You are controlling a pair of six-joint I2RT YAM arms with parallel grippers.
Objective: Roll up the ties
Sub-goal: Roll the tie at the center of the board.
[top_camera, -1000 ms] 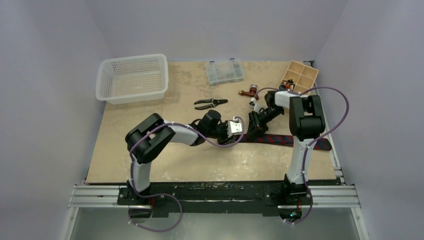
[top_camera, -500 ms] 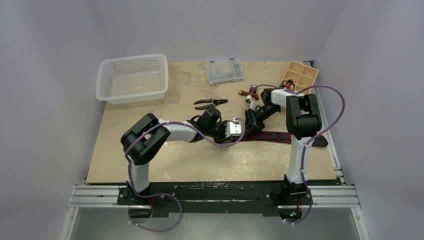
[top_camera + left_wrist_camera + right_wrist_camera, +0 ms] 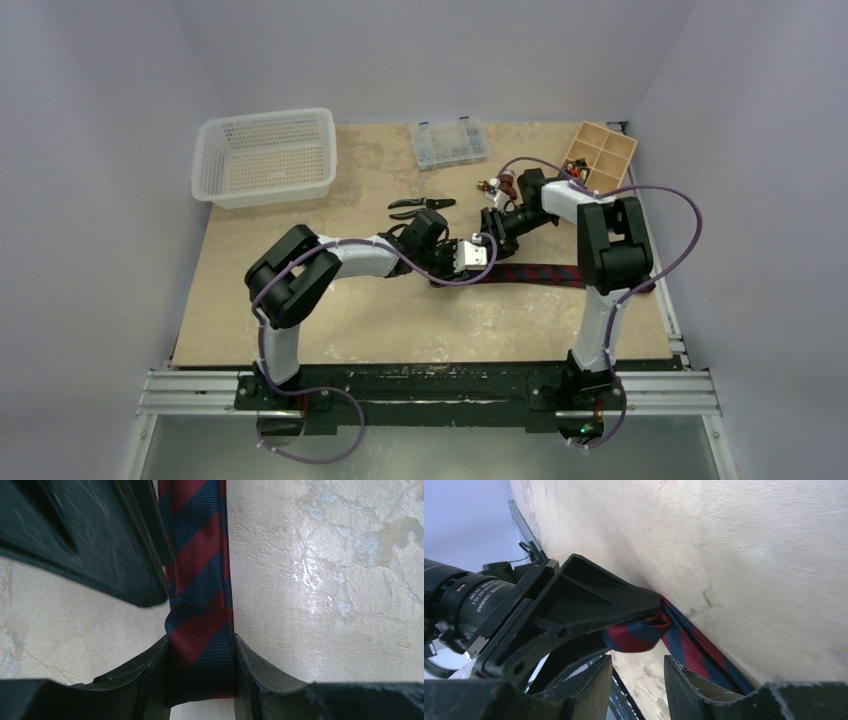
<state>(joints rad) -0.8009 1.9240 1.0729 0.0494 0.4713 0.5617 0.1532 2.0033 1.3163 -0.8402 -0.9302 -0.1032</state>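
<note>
One tie (image 3: 560,275), navy with dark red stripes, lies as a flat strip across the right of the table. My left gripper (image 3: 488,266) is shut on its left end, where the fabric is folded over. In the left wrist view the tie (image 3: 197,555) runs straight away from the gripper (image 3: 201,672). My right gripper (image 3: 493,224) is open and empty, just behind the left one. In the right wrist view its gripper (image 3: 638,682) hovers beside the folded tie end (image 3: 639,635) without touching it.
A white mesh basket (image 3: 265,155) stands at the back left. A clear plastic box (image 3: 450,143) and a wooden compartment box (image 3: 600,153) stand at the back. Black-handled pliers (image 3: 420,206) lie mid-table. A small brown tool (image 3: 497,185) lies behind the right gripper.
My right gripper has drawn back from the tie toward the rear and left. My left gripper still holds the tie end; the strip now lies straighter.
</note>
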